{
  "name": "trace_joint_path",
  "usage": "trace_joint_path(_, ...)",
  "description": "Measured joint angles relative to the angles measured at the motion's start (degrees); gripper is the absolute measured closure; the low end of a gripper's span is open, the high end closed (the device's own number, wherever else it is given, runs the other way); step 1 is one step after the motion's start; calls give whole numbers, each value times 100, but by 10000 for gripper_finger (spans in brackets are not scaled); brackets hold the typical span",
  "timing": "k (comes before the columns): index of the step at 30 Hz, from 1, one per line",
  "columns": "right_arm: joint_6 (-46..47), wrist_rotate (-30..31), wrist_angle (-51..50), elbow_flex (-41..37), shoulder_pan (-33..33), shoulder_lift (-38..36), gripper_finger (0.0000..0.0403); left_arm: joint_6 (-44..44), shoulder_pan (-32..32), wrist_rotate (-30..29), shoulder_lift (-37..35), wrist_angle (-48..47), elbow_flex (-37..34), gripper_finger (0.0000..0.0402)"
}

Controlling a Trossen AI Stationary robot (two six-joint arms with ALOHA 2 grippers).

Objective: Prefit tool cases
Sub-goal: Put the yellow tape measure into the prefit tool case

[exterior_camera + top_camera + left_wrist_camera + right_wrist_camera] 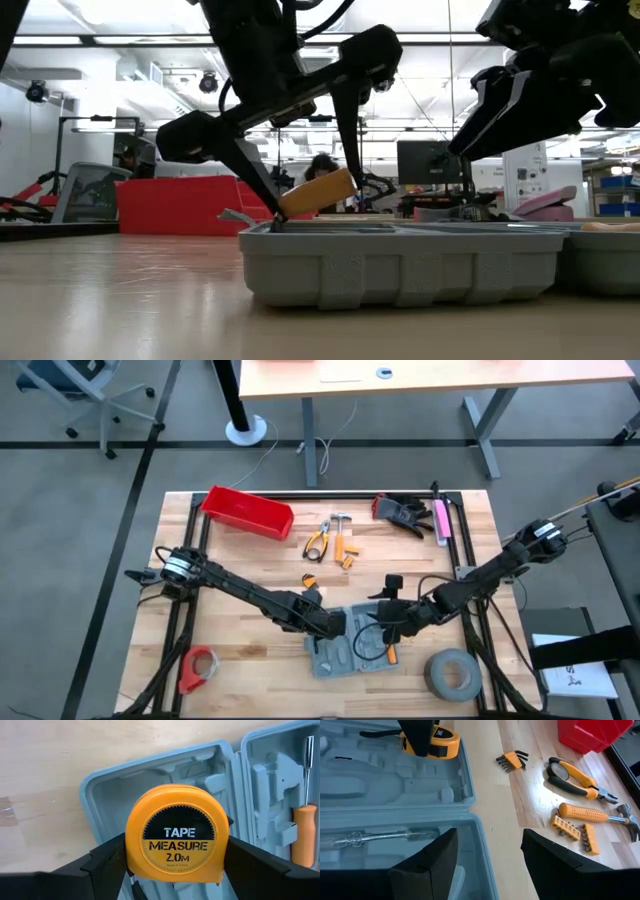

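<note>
A pale wooden table point(250, 560) on a black frame stands on a grey floor; in the low view the room behind is bright, with ceiling lights, monitors and a seated person partly hidden by the arms. At the table's near edge, in the middle, the grey-blue tool case point(345, 645) lies open and flat, its two moulded plastic halves full of shaped recesses, one holding an orange-handled screwdriver point(302, 832). Beyond it lie a red plastic bin point(247, 512), orange-handled pliers point(575, 779), a hammer point(597, 815), hex keys point(511, 760), bit strips point(575, 832) and black gloves point(402, 512); a grey tape roll point(454, 673) and a red tape dispenser point(198, 667) sit on the near edge. The left gripper point(177, 870) stretches low from the left side over the case, its dark fingers spread wide and clamped on a round orange tape measure point(176, 834), tilted over the left half. The right gripper point(487, 865) reaches in from the right, jaws apart and empty, hovering over the case's right half.
</note>
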Motion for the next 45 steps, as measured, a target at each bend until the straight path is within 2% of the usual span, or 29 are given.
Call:
trace_joint_path(13,0,-4,8,0,0,-1,204,-67,0,-7,0,38,-115,111)
trace_joint_path(21,2,-7,19,0,0,-1,204,-199,0,-22,-4,655,-462,82)
trace_joint_path(26,39,-101,22,0,0,-1,204,-250,0,-22,-7,692,-486,73)
trace_joint_path(45,12,-105,73,0,0,-1,204,205,31,140,-192,304,-466,91)
